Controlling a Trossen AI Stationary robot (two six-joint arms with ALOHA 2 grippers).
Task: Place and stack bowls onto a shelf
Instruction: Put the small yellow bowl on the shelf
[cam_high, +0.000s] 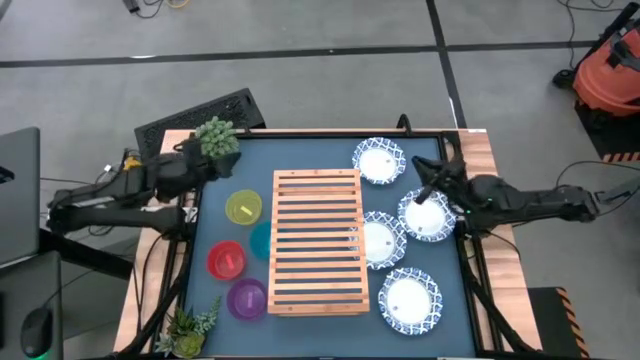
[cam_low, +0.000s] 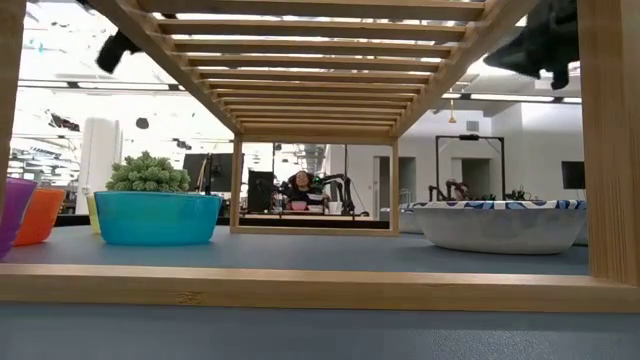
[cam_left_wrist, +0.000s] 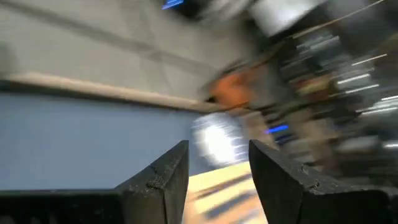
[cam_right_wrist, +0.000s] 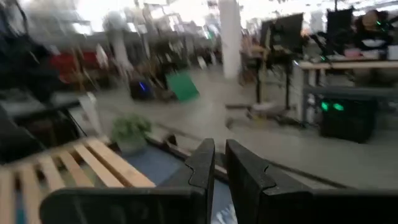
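A rectangular light-wood slatted shelf stands mid-worktop on the dark blue worktop. Left of it sit small plastic bowls: yellow, red, purple and teal, the last partly under the rack. Four white dishes with blue patterned rims lie to the right. The right pincer hovers over one such dish, fingers nearly together, empty. The left pincer moves near a potted plant, fingers apart, empty.
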